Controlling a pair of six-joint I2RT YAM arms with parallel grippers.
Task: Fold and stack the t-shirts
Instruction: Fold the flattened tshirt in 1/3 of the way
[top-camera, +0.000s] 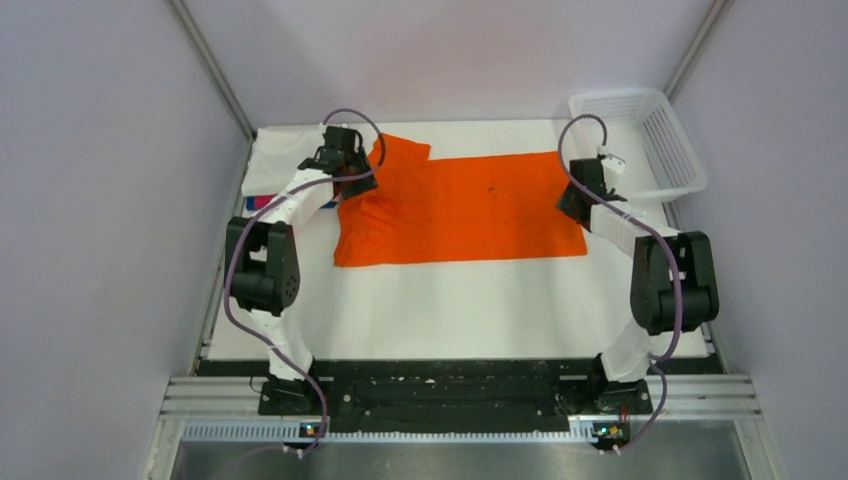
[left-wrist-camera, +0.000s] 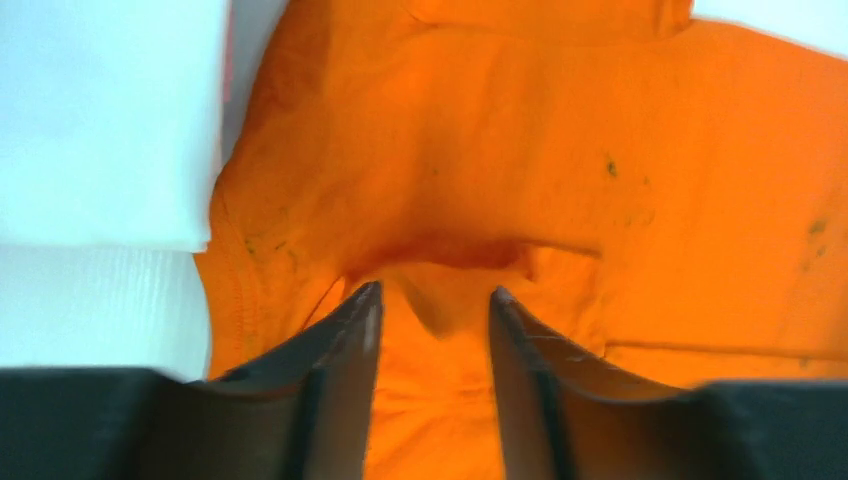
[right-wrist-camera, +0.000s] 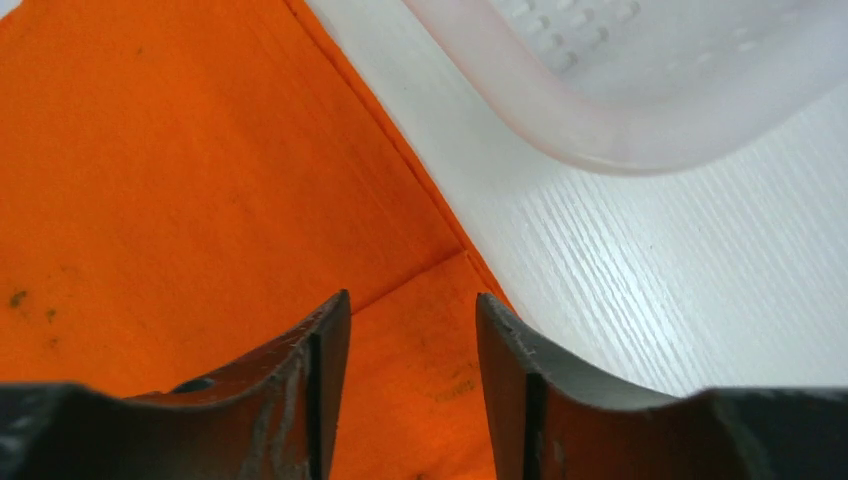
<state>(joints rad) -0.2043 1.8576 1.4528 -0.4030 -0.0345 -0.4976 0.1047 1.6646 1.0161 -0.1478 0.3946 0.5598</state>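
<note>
White-wrapped arms (top-camera: 300, 197), black joints (top-camera: 268, 270), purple cables (top-camera: 352, 111)

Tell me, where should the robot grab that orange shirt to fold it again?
Likely at its two short ends, one arm each, coming down from above onto the edge. The shirt lies flat on the table, so only edges give a lip to pinch; the left end is rumpled up, easiest there.

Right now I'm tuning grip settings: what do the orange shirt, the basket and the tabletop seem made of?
Orange shirt: soft matte cloth; it wrinkles and has a stitched hem. Basket: probably white plastic; mesh walls, smooth translucent rim. Tabletop: white board with fine lined grain, perhaps laminate.
</note>
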